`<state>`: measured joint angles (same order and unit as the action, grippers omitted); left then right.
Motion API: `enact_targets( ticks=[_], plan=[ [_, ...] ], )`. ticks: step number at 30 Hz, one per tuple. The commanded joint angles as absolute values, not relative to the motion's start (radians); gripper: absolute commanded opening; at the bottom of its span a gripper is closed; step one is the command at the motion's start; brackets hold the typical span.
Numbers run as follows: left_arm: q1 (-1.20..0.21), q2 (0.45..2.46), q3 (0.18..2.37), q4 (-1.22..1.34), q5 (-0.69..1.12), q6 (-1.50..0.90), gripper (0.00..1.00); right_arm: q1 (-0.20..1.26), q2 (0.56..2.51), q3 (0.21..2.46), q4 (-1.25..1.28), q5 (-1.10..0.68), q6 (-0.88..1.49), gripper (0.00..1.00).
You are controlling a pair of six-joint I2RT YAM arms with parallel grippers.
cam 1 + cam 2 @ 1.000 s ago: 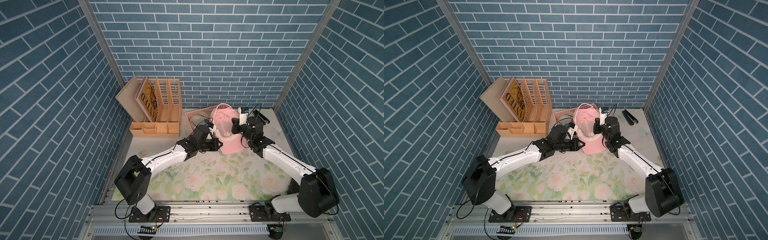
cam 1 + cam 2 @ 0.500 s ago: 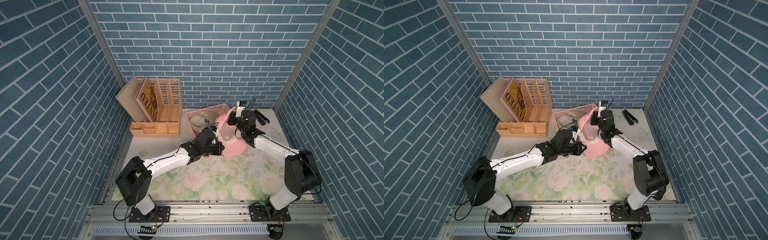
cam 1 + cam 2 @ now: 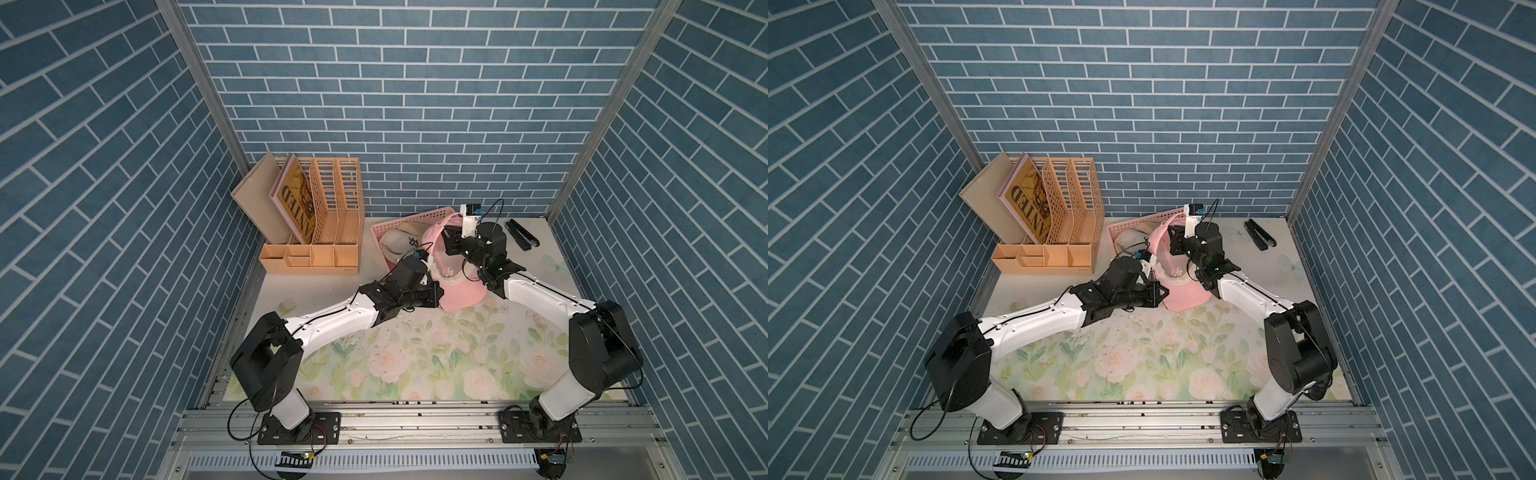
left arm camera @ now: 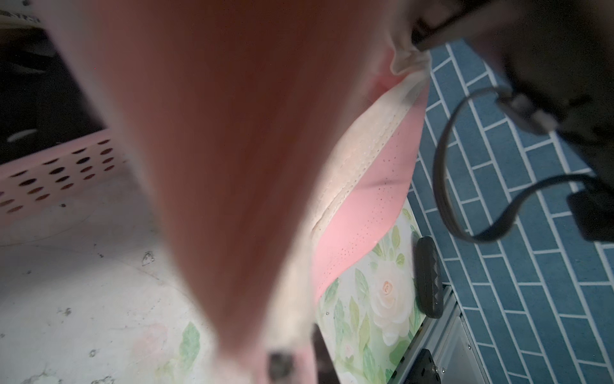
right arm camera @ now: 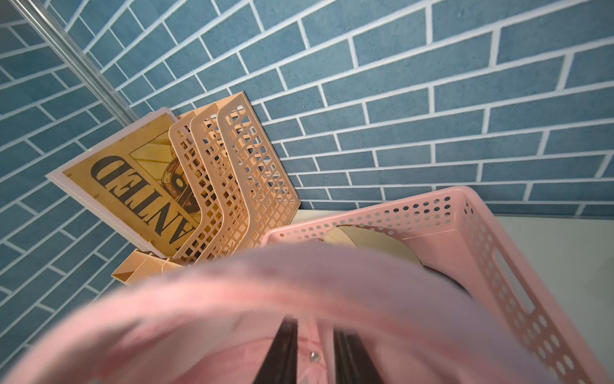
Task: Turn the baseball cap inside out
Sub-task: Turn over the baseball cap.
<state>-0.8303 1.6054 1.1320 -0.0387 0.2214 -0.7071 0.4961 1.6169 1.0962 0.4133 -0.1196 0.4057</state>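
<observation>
While the left gripper (image 3: 437, 296) is pressed together on the edge of the pink cap (image 3: 463, 291), the cap hangs between both arms, low over the floral worktop (image 3: 415, 353) and just beside the perforated pink plastic basket (image 3: 409, 216). Fabric is smooth and pin-holed, with a cream stitched sweatband (image 4: 358, 159) showing. The right gripper (image 5: 314, 332) straddles fabric with a metal stud. Can't tell if it's pinching or loose.
</observation>
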Motion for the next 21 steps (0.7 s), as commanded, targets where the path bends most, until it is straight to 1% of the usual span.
enact_targets(
  ticks=[1, 4, 6, 9, 17, 21],
  plan=[
    [-0.812, 1.549, 1.164, 0.012, 0.206, -0.683, 0.0, 0.509, 1.543, 1.043, 0.355, -0.1, 0.42, 0.24],
    [-0.812, 1.552, 1.171, 0.005, 0.192, -0.682, 0.0, 0.505, 1.508, 1.027, 0.312, -0.033, 0.418, 0.25],
    [-0.813, 1.552, 1.166, 0.004, 0.168, -0.682, 0.0, 0.505, 1.495, 1.029, 0.29, -0.026, 0.42, 0.28],
    [-0.814, 1.555, 1.163, 0.008, 0.159, -0.673, 0.0, 0.504, 1.49, 1.029, 0.277, -0.013, 0.422, 0.3],
    [-0.849, 1.517, 1.132, 0.002, 0.137, -0.655, 0.0, 0.443, 1.555, 1.058, 0.367, 0.042, 0.459, 0.3],
    [-0.874, 1.517, 1.117, 0.0, 0.131, -0.65, 0.0, 0.411, 1.6, 1.13, 0.382, 0.027, 0.463, 0.3]
  ],
)
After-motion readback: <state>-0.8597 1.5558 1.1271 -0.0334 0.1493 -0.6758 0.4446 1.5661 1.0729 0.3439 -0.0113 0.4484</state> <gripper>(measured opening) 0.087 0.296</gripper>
